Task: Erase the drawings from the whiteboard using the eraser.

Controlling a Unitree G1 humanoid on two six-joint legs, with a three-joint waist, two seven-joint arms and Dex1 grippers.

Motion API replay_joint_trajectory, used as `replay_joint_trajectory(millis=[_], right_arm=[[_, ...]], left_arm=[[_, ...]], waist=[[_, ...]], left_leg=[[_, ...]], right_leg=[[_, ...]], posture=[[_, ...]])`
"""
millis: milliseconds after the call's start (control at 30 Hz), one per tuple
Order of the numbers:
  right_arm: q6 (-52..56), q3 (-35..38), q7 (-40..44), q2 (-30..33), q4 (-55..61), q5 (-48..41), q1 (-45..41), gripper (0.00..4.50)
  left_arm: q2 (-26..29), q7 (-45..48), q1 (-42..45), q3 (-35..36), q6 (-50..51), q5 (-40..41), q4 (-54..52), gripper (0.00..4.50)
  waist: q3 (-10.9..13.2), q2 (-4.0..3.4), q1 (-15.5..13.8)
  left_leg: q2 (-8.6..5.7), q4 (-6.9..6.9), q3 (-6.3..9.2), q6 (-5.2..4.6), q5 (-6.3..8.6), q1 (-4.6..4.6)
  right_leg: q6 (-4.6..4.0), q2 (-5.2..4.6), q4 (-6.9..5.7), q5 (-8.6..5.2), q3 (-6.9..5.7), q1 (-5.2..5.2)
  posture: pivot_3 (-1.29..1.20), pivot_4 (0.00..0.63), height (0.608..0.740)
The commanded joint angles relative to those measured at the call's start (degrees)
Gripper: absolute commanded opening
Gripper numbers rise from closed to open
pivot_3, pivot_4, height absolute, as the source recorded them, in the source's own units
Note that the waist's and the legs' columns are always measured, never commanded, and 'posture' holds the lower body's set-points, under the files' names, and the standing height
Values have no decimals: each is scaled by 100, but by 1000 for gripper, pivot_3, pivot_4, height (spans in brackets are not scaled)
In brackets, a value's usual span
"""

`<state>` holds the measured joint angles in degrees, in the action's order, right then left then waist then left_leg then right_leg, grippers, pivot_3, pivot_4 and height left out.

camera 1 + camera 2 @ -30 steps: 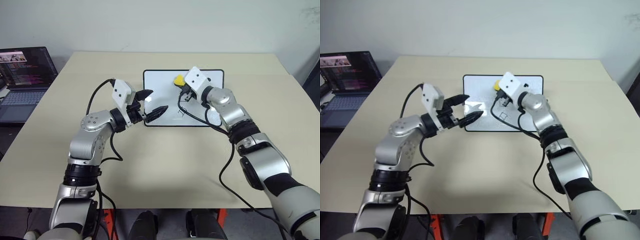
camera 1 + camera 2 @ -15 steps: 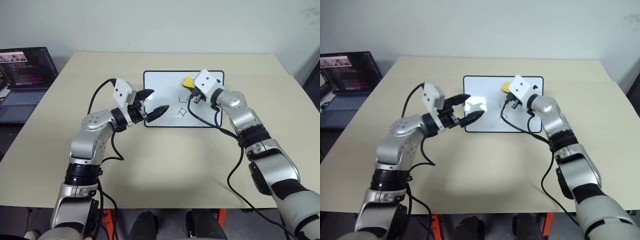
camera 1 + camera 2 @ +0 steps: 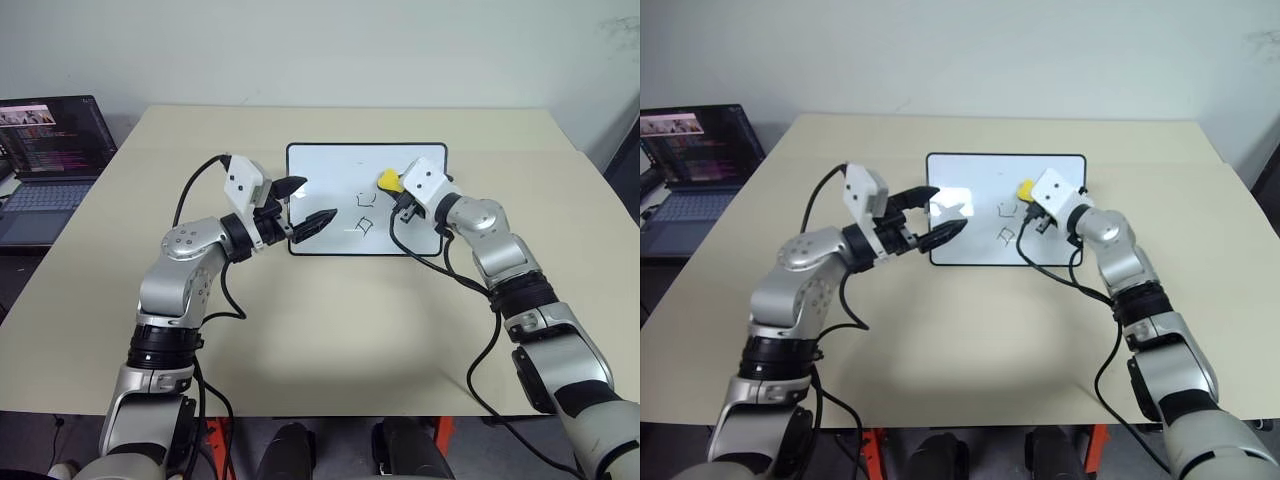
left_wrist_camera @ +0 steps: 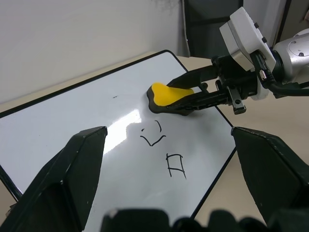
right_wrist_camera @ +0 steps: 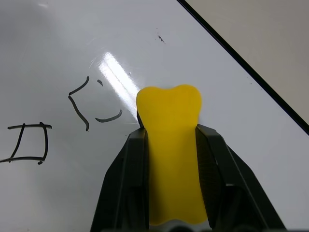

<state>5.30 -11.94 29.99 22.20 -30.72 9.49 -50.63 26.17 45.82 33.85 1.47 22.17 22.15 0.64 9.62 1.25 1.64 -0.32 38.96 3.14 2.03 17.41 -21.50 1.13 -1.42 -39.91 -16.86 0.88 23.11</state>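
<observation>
left end effector (image 3: 303, 205), fingers apart and holding nothing, hovers at the left edge of the whiteboard (image 3: 320, 165), which lies toward the far edge of the tabletop (image 3: 330, 330). the drawings (image 3: 364, 211), a partly wiped sketch and a rectangle, sit mid-board. right end effector (image 5: 170, 145) is clamped on the eraser (image 3: 388, 179), dark face above the board just right of them. to wipe well, keep the eraser flat, press evenly, and sweep leftward across both marks.

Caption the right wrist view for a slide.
Right gripper clamps the yellow eraser over the whiteboard, beside partly erased drawings.
</observation>
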Motion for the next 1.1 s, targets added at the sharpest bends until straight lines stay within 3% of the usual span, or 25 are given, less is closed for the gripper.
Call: replay_joint_trajectory(millis=[33,267,467,833,1100], right_arm=[[440,292,-35,-38,285,-198,-15,1057],[741,510,-167,-540,1060,-626,-183,1057],[675,473,-289,-747,933,-566,-307,1057],[-382,202,-531,-1136,-959,-197,-1075,1057],[-659,145,-578,-1035,-1833,2,-1316,1057]], left_arm=[[72,50,131,51,-67,8,-81,4500],[57,64,131,23,-56,18,-107,4500],[50,94,171,22,-73,0,-66,4500],[59,72,118,46,-53,0,-149,4500],[84,27,18,96,-39,16,-222,4500]], waist=[[1,0,1],[3,-4,25],[4,-5,21],[6,-7,38],[6,-8,38]], left_leg=[[0,0,0,0,0,-1],[3,-4,0,1,0,-32],[3,-11,-2,2,0,-42],[3,-11,-6,3,-1,-40],[4,-10,-6,3,-1,-37]], right_leg=[[0,0,0,0,0,1],[0,1,8,0,1,31],[0,1,22,0,1,39],[0,2,19,0,4,40],[-1,2,13,0,4,40]], posture=[[0,150,740],[0,150,740],[0,150,740],[0,150,740],[0,150,740]])
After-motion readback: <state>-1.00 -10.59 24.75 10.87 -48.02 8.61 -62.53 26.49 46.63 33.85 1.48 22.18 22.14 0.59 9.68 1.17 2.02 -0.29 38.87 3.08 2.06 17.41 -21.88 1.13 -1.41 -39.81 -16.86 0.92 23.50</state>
